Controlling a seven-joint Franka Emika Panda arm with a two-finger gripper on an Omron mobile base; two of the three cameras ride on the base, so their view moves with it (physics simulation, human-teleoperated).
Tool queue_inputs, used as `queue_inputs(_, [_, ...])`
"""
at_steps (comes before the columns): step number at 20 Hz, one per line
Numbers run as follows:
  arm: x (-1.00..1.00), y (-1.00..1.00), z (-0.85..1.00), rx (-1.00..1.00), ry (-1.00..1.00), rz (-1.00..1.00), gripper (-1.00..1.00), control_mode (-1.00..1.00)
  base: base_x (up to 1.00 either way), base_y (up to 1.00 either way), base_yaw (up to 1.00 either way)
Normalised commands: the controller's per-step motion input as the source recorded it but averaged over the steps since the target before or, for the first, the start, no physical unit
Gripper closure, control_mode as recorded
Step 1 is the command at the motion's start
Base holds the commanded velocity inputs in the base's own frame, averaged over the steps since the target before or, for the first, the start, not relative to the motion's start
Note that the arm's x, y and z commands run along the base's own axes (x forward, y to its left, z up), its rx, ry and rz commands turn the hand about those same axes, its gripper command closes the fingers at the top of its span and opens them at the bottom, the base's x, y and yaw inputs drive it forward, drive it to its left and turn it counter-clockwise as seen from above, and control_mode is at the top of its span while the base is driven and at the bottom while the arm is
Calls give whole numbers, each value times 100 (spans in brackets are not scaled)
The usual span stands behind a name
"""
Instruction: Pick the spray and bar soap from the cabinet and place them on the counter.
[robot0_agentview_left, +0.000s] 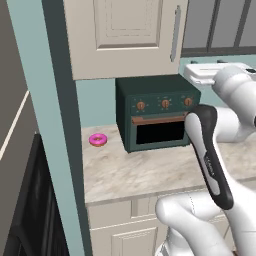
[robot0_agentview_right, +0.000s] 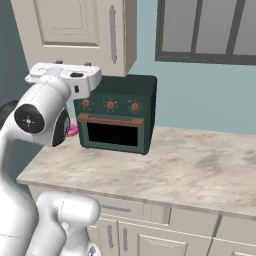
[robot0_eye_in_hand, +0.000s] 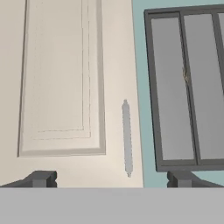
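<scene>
Fingertips of the hand (robot0_eye_in_hand: 111, 179) stand wide apart, open and empty, level and facing the closed cream cabinet (robot0_eye_in_hand: 65, 87) near its vertical silver handle (robot0_eye_in_hand: 127, 138). In the base views the arm is raised, elbow bent, beside the dark-green oven (robot0_agentview_left: 155, 120) on the marbled bench (robot0_agentview_right: 190, 170). A pink donut (robot0_agentview_left: 98, 140) lies left of the oven. No writing is legible.

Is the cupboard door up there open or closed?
Closed. The cabinet door sits flat against its frame, no inside shelf shows, and its silver handle is untouched, straight ahead of the open claw.
</scene>
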Motion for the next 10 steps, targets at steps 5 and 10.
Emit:
queue_inputs(5, [25, 0, 0, 0, 0, 0, -100, -100, 0, 0, 0])
queue_inputs(10, [29, 0, 0, 0, 0, 0, -100, -100, 0, 0, 0])
